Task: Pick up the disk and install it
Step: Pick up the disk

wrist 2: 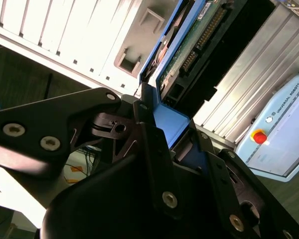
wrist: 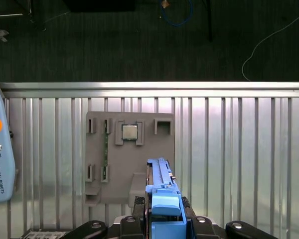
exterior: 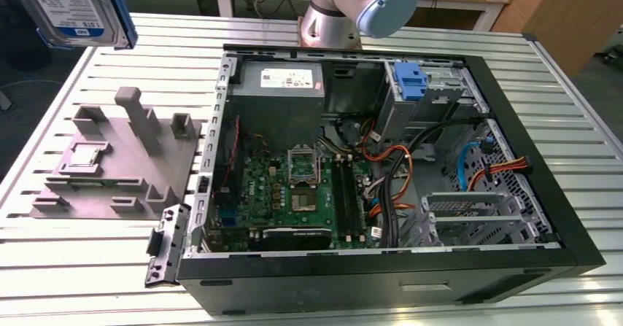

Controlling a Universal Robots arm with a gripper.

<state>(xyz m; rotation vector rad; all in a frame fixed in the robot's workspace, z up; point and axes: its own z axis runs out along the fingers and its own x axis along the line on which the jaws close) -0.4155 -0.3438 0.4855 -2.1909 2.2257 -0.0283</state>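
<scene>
Your arm [exterior: 362, 9] shows a silver link and a blue-capped joint at the back of the exterior view. Your gripper [wrist: 164, 205] is raised high with the wrist facing down. Its black fingers [wrist 2: 145, 130] are clamped on both sides of the disk [exterior: 73, 5], which is held on edge.

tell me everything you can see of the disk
The disk is a flat silver drive with a white-and-blue label and blue plastic side rails. It hangs in the air at the exterior view's upper left, over the grey fixture and apart from the open case. The second wrist view shows its green circuit board and connector pins. The gripper is shut on its blue rail end; nothing else touches it.
</scene>
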